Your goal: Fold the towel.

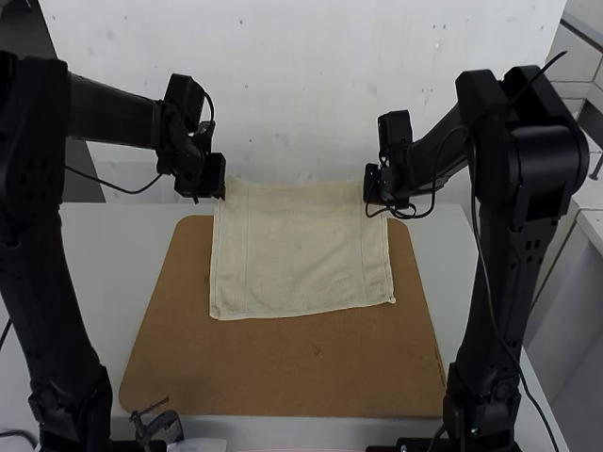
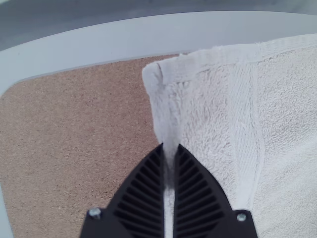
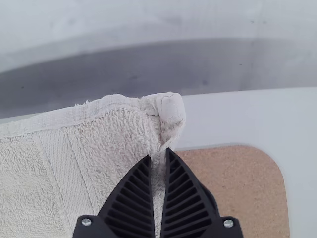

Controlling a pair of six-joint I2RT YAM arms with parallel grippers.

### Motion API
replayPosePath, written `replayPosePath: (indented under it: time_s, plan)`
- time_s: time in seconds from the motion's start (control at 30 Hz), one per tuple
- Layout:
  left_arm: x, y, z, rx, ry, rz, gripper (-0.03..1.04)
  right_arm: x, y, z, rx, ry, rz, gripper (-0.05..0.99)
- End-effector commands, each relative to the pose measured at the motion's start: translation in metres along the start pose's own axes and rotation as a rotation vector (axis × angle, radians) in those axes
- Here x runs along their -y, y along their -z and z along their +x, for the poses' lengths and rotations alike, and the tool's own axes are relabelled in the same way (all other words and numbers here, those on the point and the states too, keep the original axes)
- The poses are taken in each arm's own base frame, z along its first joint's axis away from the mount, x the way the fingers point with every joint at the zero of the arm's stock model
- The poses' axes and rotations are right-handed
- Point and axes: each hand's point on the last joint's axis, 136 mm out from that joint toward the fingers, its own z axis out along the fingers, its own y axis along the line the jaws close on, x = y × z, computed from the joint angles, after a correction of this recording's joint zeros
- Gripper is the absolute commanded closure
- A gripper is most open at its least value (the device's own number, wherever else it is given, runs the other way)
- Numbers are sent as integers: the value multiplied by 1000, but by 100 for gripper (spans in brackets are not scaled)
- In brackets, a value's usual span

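At the near side, a small dark fitting (image 1: 158, 428) stood by the edge of the board (image 1: 283, 377), whose near part lay bare. Beyond that the towel (image 1: 301, 250) was spread out, its near edge resting on the board, slightly askew, with the near right corner a little turned up. The fold seemed to want that near edge left lying while the far one travelled over it, so a level lift and an even pace from both arms looked best, with just enough tension to keep the middle from sagging. Too hard a pull might have dragged the whole cloth along or let a corner slip. Farther off, the left hand (image 2: 170, 147) was closed on the side edge just short of the far left corner, and the right hand (image 3: 160, 151) was closed likewise by the far right corner, which was bunched. The far edge ran fairly straight between them and appeared raised, reaching past the board over the counter (image 1: 122, 245). Laying those corners down squarely before letting go would probably have kept the crease true.
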Motion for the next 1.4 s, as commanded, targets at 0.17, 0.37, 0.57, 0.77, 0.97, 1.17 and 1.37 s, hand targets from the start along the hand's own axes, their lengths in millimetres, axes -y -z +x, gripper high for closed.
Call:
replayPosePath:
  time_s: [0.17, 0.37, 0.57, 0.77, 0.97, 1.17, 1.37]
  plan:
    - [11, 37, 18, 47, -23, 6, 99, -1, 35, 21, -2, 54, -47, 92]
    - [15, 48, 51, 21, -34, 21, 99, -4, 60, 42, -22, 112, -72, 92]
    - [20, 65, 75, 33, -43, 40, 99, 2, 86, 62, -44, 155, -79, 92]
    - [26, 87, 93, 42, -32, 60, 99, 4, 101, 80, -60, 180, -86, 92]
    - [37, 96, 127, -16, -45, 84, 99, 7, 104, 89, -76, 185, -82, 92]
    - [34, 76, 129, -33, -37, 69, 99, 6, 94, 89, -88, 185, -73, 92]
    - [25, 45, 142, -138, -29, 34, 99, 7, 80, 94, -119, 184, -58, 92]
